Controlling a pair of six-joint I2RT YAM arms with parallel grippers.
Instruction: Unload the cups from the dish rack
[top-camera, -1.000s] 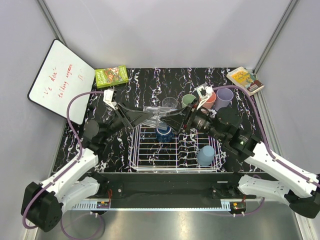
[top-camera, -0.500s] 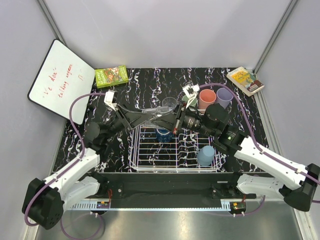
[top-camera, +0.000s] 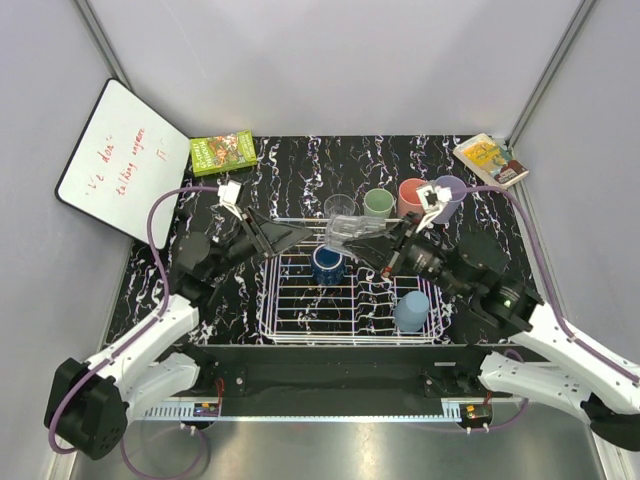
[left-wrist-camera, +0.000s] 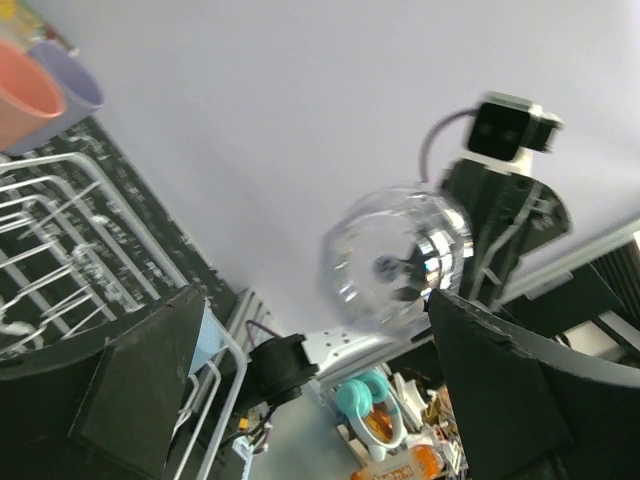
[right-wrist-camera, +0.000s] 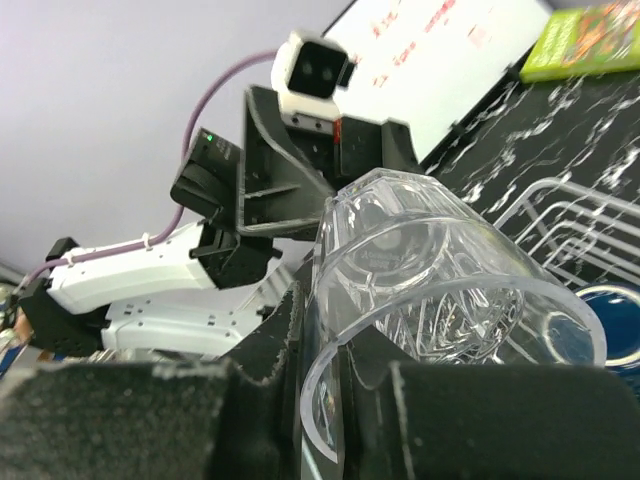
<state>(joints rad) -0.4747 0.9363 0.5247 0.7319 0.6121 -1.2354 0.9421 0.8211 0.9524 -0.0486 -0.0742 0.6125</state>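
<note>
The right gripper (top-camera: 368, 243) is closed narrowly on the rim wall of a clear glass tumbler (top-camera: 345, 232). The tumbler lies on its side in the air above the far edge of the white wire-grid dish rack (top-camera: 300, 322). The left gripper (top-camera: 295, 238) faces the tumbler's base with its jaws spread wide, not touching it. In the left wrist view the tumbler (left-wrist-camera: 395, 262) sits between the parted fingers (left-wrist-camera: 130, 385).

A dark blue cup (top-camera: 328, 265) and a light blue-grey cup (top-camera: 411, 311) stand in the rack. Behind the rack, on the black marbled surface (top-camera: 290, 160), a second clear glass (top-camera: 340, 207), a pale green cup (top-camera: 377, 202), a salmon-pink cup (top-camera: 412, 195) and a lavender cup (top-camera: 450, 190) stand in a row.
</note>
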